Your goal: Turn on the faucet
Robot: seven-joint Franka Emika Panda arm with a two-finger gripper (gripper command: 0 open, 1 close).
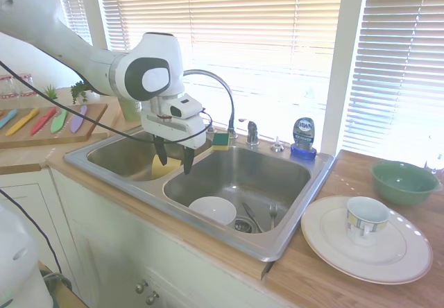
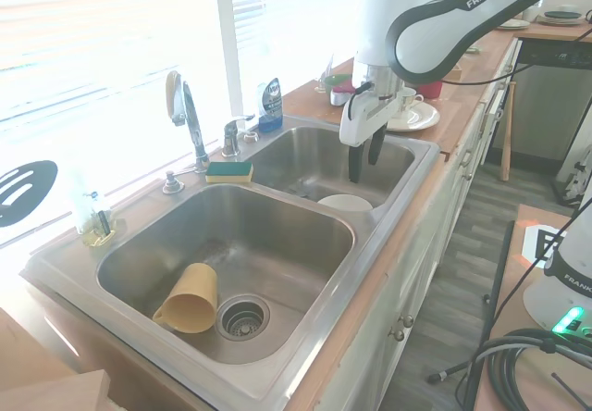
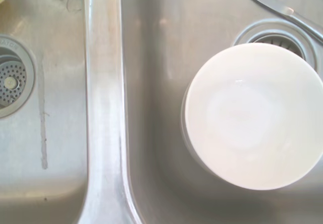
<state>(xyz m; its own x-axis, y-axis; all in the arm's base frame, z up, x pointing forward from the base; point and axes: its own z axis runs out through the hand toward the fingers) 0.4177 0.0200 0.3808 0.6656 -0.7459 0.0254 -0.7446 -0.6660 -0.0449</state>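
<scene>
Your gripper (image 1: 175,161) hangs above the double sink (image 1: 125,183), over the ridge that splits the 2 basins, its 2 dark fingers (image 2: 355,163) pointing down with a clear gap between them and nothing held. You are well apart from the faucet (image 1: 220,93): its chrome gooseneck rises from the back rim of the sink, behind the divider, and arches along the window. The small chrome lever handle (image 1: 252,132) stands on the same back rim, just beside the spout base, untouched.

Below your gripper, in the basin nearer the plate, a white bowl (image 3: 252,115) sits upright beside the drain, with a fork (image 1: 272,214) and a knife (image 1: 251,217) lying near it. A yellow cup (image 2: 190,297) lies on its side by the drain of the other basin. A green-and-yellow sponge (image 2: 228,171) rests on the back rim at the foot of the spout, and a blue-capped soap bottle (image 1: 303,137) stands further along it. On the counter, a mug (image 1: 365,220) sits on a white plate (image 1: 326,242), next to a green bowl (image 1: 404,182).
</scene>
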